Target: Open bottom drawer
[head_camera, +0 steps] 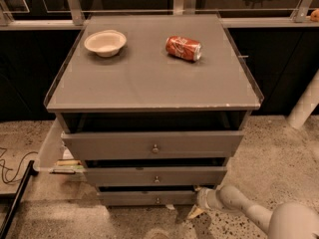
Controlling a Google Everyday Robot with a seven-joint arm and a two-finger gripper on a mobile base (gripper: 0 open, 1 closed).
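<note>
The grey cabinet (149,78) has three drawers stacked at its front. The bottom drawer (129,198) is the narrowest and lowest, with a small round metal knob (158,200) at its centre; its front stands slightly forward. My gripper (200,201) is low near the floor, at the right end of the bottom drawer's front, to the right of the knob. My pale arm (249,213) reaches in from the lower right corner.
A white bowl (105,42) and a red soda can (183,48) lying on its side rest on the cabinet top. The top drawer (152,144) and middle drawer (154,176) also stand slightly forward. A cable (10,171) and a black bar lie on the floor at left.
</note>
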